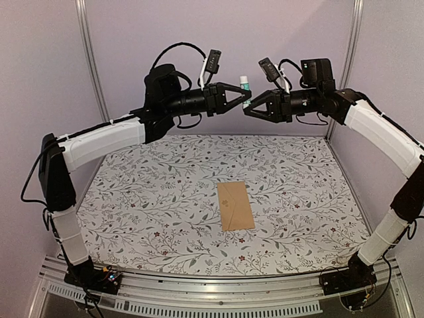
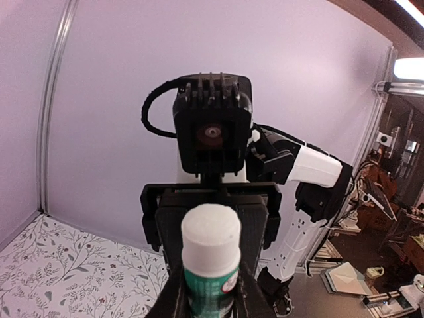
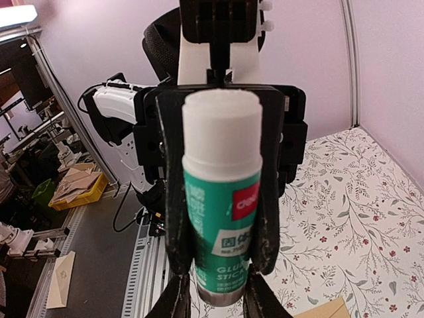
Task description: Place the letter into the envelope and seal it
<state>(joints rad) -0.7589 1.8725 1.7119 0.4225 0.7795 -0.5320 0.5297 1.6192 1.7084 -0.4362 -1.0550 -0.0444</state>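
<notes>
Top external: tan rectangular kraft-paper envelope (image 1: 235,206) at six o'clock of fingers (image 1: 238,91), well apart;
Left gripper (image 1: 248,99): holds green white-capped glue stick (image 3: 222,199);
Right gripper (image 1: 246,110): cannot tell

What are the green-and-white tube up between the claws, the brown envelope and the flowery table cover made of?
Glue stick: probably smooth plastic, with a matte white top and a faint sheen on its green printed label.
Envelope: tan kraft-type paper, matte, with crisp flap lines.
Table cover: printed cloth or paper, flat and matte. The pictures do not show which.
</notes>
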